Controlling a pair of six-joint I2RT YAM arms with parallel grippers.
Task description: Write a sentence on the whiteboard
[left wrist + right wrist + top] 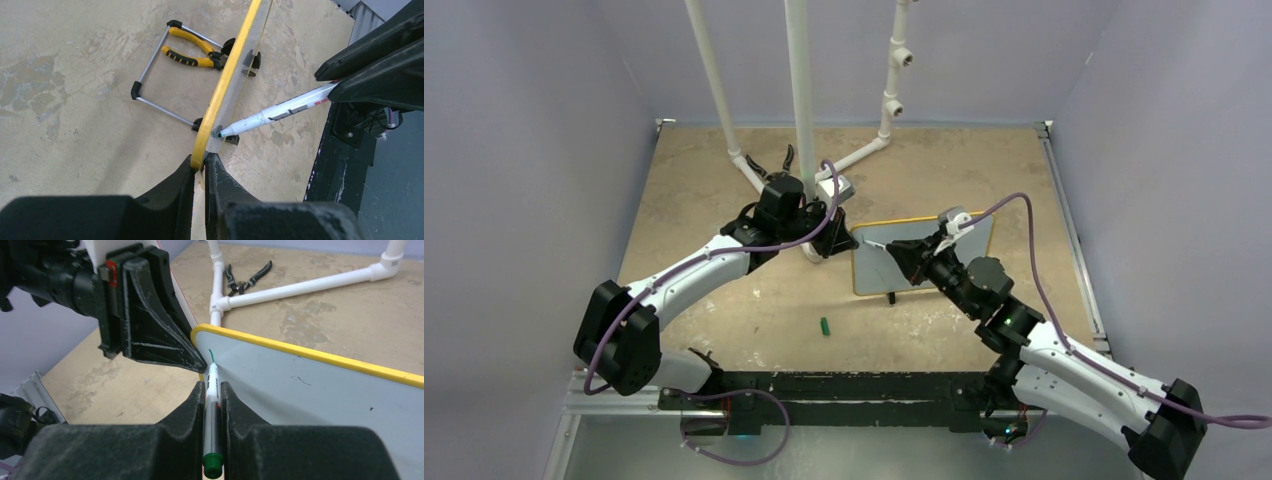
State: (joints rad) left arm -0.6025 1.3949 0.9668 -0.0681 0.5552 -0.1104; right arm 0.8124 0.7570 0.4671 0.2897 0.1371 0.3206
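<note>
The whiteboard [924, 262] stands propped up mid-table, white with a yellow rim [310, 354]. My left gripper [842, 238] is shut on the board's left edge; in the left wrist view the fingers [200, 162] pinch the yellow rim [225, 85]. My right gripper [902, 250] is shut on a white marker [212, 405] with a green end. The marker tip [222, 132] touches the board near its upper left corner. Of the sentence, only one short green stroke [211, 354] shows above the tip. The left gripper [150, 320] appears large in the right wrist view.
A small green marker cap [824, 327] lies on the table in front of the board. A white PVC pipe frame [801, 90] stands behind, with black pliers [247, 277] at its foot. Yellow-handled pliers [192, 50] and the board's wire stand [150, 82] lie behind the board.
</note>
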